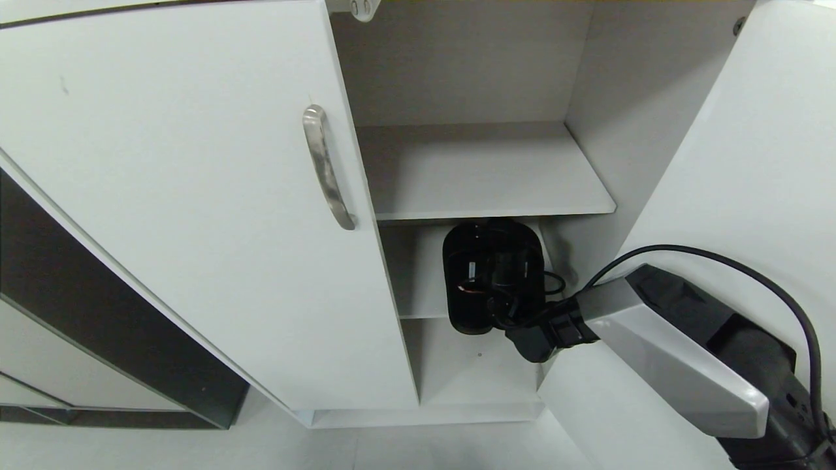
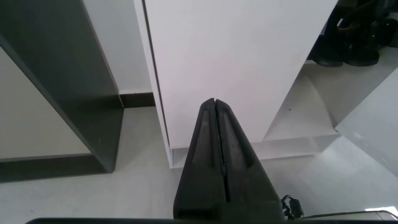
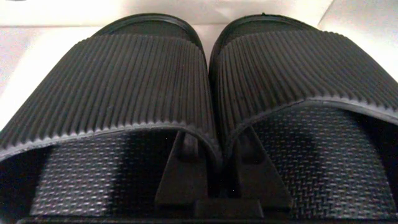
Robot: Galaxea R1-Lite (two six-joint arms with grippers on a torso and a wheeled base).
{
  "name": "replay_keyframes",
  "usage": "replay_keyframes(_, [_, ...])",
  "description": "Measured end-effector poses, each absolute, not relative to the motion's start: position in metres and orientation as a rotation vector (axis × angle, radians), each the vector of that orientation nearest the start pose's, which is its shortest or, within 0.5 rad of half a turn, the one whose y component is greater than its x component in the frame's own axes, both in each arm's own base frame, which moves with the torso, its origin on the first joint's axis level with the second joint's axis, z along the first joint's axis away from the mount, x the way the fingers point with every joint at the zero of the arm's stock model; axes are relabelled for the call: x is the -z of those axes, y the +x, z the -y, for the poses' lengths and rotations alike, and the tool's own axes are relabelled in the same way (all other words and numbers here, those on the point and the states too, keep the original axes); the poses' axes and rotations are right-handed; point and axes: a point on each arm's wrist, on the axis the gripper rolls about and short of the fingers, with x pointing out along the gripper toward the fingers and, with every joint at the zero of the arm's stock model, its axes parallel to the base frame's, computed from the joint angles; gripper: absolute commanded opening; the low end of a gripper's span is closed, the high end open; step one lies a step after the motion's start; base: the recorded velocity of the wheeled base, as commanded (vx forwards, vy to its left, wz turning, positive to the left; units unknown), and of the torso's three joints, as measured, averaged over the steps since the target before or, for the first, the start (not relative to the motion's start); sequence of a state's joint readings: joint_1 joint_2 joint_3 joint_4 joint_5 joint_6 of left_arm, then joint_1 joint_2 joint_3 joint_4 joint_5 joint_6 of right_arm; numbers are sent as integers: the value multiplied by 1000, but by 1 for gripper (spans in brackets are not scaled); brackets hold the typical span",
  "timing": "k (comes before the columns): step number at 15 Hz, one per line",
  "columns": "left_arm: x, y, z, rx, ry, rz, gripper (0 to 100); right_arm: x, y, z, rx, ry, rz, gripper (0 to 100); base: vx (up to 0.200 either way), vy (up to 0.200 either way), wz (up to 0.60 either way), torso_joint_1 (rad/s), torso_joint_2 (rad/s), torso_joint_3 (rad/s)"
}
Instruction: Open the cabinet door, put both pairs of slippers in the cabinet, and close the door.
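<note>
A pair of black ribbed slippers (image 1: 480,271) lies side by side at the front edge of the cabinet's middle shelf (image 1: 418,287). My right gripper (image 1: 506,307) reaches into the cabinet from the right. It is shut on the two inner strap edges of the slippers (image 3: 149,81), one finger inside each slipper, with its fingertips (image 3: 214,168) under the straps. My left gripper (image 2: 214,143) is shut on nothing and hangs low in front of the closed left door (image 2: 236,56). The left wrist view catches the black slippers (image 2: 348,43) on their shelf.
The left door (image 1: 196,196) with its metal handle (image 1: 326,166) is closed. The right door (image 1: 751,163) stands swung open beside my right arm. The upper shelf (image 1: 483,170) and the bottom shelf (image 1: 470,372) are bare. A dark panel (image 1: 98,313) stands to the left.
</note>
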State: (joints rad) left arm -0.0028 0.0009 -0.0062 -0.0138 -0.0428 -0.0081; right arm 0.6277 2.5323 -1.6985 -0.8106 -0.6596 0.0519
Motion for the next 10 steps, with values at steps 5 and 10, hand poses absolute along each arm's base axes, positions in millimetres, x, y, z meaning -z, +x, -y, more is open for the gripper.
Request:
replay_keyframes(5, [-79,-23,1,45,-8,20,0,-88,427,-293,33,35,-22,100,0,0,0,0,0,0])
replay_keyframes(10, [-79,-23,1,45,-7,19,0,-81,410,-292,9,1,-65,100,0,0,0,0,0,0])
